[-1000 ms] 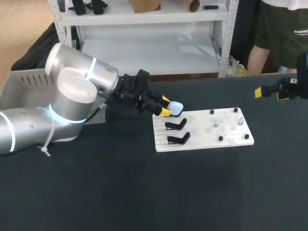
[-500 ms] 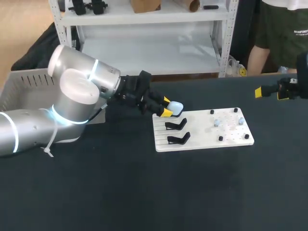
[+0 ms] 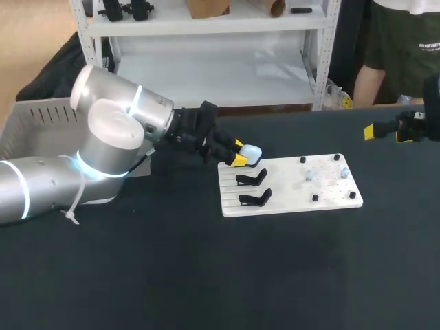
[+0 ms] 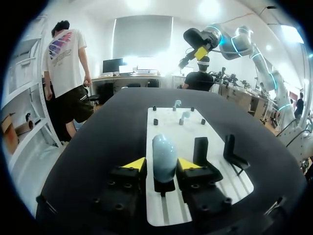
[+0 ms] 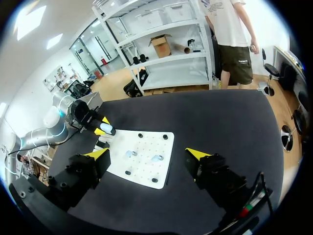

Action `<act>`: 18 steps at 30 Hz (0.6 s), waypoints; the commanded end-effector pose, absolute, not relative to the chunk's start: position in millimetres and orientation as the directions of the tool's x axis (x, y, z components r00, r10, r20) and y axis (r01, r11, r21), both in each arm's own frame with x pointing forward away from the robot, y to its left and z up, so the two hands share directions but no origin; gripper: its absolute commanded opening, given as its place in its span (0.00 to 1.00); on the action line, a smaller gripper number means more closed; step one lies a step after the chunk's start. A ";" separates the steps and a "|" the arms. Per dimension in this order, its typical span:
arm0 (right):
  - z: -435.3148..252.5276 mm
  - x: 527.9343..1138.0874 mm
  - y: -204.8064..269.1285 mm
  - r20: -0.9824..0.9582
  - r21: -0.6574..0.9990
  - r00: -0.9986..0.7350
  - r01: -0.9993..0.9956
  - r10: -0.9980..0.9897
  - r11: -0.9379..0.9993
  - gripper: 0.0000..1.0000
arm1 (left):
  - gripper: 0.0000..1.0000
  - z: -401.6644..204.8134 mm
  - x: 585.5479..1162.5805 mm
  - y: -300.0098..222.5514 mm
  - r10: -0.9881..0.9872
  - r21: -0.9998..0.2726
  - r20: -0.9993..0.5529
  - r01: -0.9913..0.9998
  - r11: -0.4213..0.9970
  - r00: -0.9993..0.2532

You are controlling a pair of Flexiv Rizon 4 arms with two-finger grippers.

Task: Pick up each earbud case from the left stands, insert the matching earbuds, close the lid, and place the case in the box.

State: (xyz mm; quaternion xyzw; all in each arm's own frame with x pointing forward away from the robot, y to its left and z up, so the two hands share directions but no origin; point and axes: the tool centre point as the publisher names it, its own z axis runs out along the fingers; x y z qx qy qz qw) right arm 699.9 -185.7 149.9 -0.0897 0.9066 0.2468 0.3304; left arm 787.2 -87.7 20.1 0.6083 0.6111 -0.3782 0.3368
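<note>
A black desk [image 3: 206,275] carries a white pegboard [image 3: 289,199] lying flat near its middle. The left arm comes in from the left, and its tool [image 3: 238,152] sits at the board's far left corner with its yellow tips pinching a pale blue earbud case [image 3: 250,153] from both sides. Seen from that arm's wrist, the rounded case [image 4: 164,155] stands upright between the tips of the tool [image 4: 162,164], over the grooved left part of the board. Two black stands [image 3: 252,178] [image 3: 255,199] sit on the board just nearer than the case, one behind the other. On the right half of the board, two small pale earbuds [image 3: 310,174] [image 3: 343,173] rest among short black pegs. The right arm's tool [image 3: 385,133] hangs at the far right edge of the desk, well apart from the board, its yellow tips spread wide with nothing between them. A grey box [image 3: 34,127] sits at the far left, behind the left arm.
</note>
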 end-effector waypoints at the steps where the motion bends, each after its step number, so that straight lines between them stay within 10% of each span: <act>1: 149.9 700.3 -186.1 -0.643 0.388 -0.766 -0.326 -0.001 0.862 1.00 | 0.35 18.8 790.0 -88.9 0.489 -0.053 -0.872 0.998 -0.028 -0.032; 13: 149.9 700.3 -186.1 -0.643 0.388 -0.766 -0.326 -0.001 0.862 1.00 | 0.00 24.0 787.5 -85.2 0.475 -0.048 -0.880 0.998 -0.028 -0.029; 18: 149.9 700.3 -186.1 -0.643 0.388 -0.766 -0.326 -0.001 0.862 1.00 | 0.00 44.4 778.9 -76.6 0.423 0.002 -0.906 0.999 -0.037 0.017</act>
